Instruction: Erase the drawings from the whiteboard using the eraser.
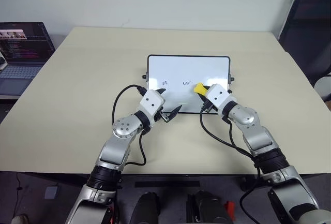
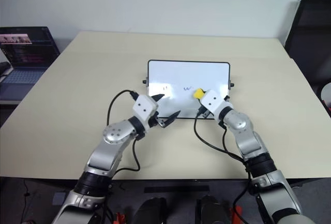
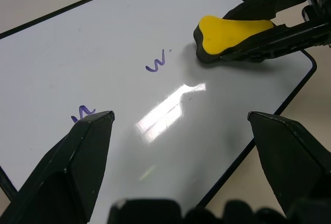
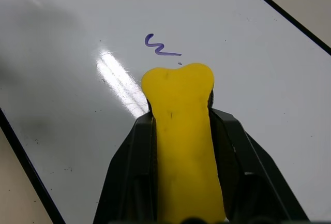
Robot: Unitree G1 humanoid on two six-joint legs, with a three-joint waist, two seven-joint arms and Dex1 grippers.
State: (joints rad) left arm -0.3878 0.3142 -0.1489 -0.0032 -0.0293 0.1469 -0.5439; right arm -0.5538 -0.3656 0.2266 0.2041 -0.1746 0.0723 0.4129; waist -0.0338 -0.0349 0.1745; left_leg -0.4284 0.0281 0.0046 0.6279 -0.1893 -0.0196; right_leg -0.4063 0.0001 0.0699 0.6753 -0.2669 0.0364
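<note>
Overhead, from the head cameras, the whiteboard [image 1: 188,63] lies flat on the beige table [image 1: 67,89], long side running left to right. The right gripper [image 1: 203,90] is clamped on the yellow eraser [image 1: 198,87], which sits over the board's right half, just to the right of the middle squiggle [image 1: 186,83]. A second squiggle [image 1: 165,83] lies further left, nearer the left gripper [image 1: 167,106], whose fingers stand apart and hold nothing above the board's near edge. So the remaining drawings lie leftward from the eraser, and the right arm is the one placed to sweep them. A laptop [image 1: 23,53] sits well away at the table's far left.

Seen from the left wrist, the eraser [image 3: 232,36] shows a black underside and looks to be at or just above the board surface; I cannot tell whether it touches. The nearer squiggle [image 3: 158,61] is a short way off its rounded end, the other squiggle [image 3: 83,113] beyond it. Bare white board lies between them, with glare only.

Seen from the right wrist, the eraser's [image 4: 182,131] long axis runs along the fingers, its flared tip pointing almost straight at the nearer squiggle [image 4: 160,45]. The board's black frame runs well off on either side, and a stroke likely wants to stay along the board's length.
</note>
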